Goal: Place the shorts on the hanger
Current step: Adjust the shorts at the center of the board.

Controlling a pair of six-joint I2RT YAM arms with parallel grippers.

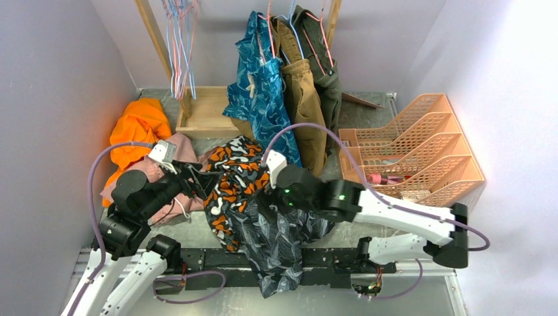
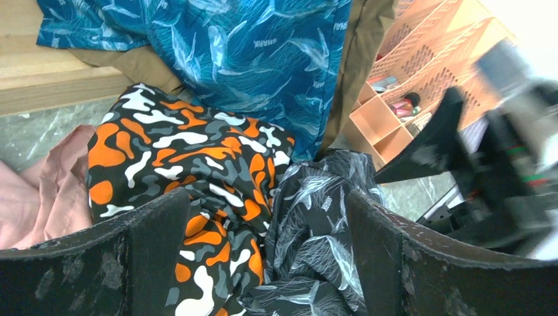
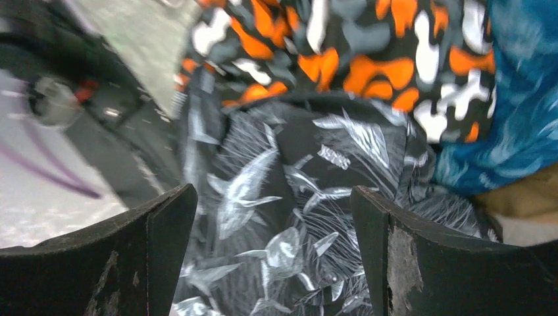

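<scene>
Right gripper (image 3: 273,197) is hanging released just above the shorts' (image 1: 279,243) far end, nearer than the left gripper (image 2: 263,204), also released, beside them; shorts are running near-to-far.

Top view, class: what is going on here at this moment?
The right gripper hangs open over the dark leaf-print shorts, which lie crumpled beside the orange blotchy shorts. The left gripper, also open, points at both. Neither holds anything, and the hangers hang untouched at the back.
</scene>
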